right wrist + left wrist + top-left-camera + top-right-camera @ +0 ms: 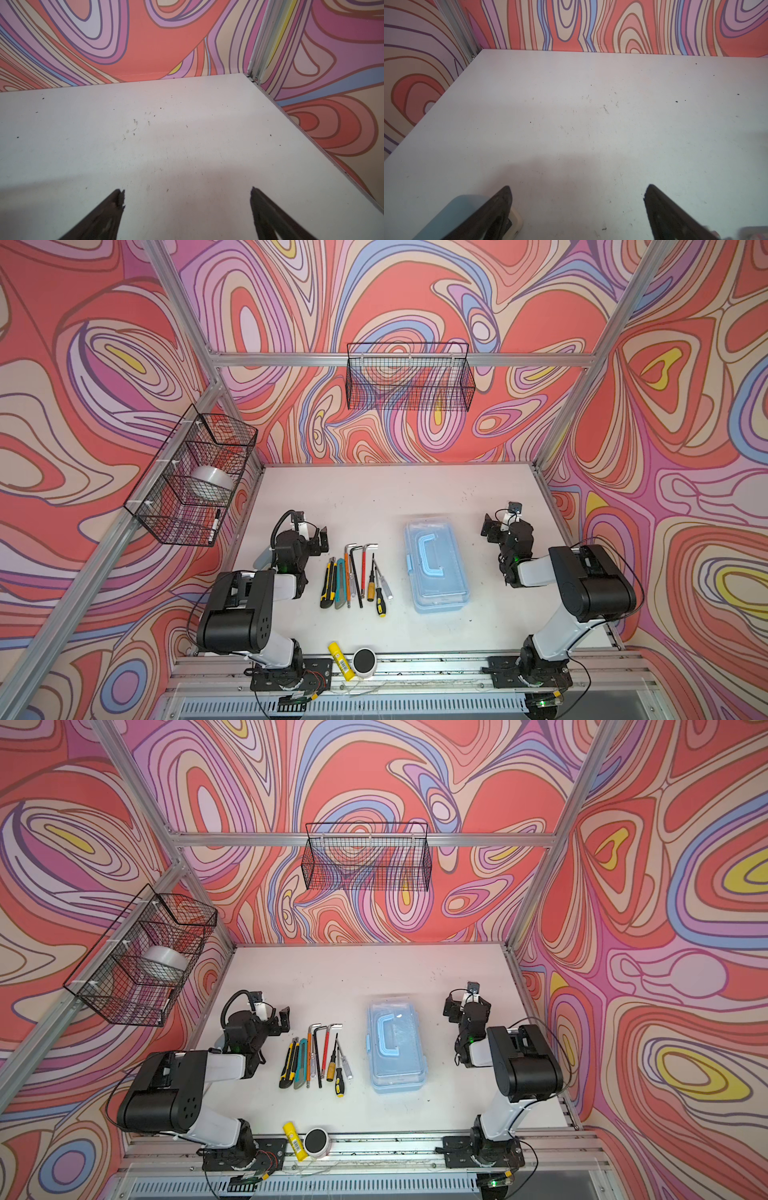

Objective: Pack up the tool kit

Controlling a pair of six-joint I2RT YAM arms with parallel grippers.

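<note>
Black left gripper spread wide, empty; right gripper same, both above white table. We note light-blue case closed mid-table, loose tools in row just beside it; we judge packing not begun

The case looks like light-blue plastic, its lid clear and glossy. The hex keys are orange, black and red, the orange and red ones with shiny bare metal short ends. The table is matt white, scuffed and speckled. The wire baskets are black metal mesh, and the frame rails brushed aluminium.
</note>
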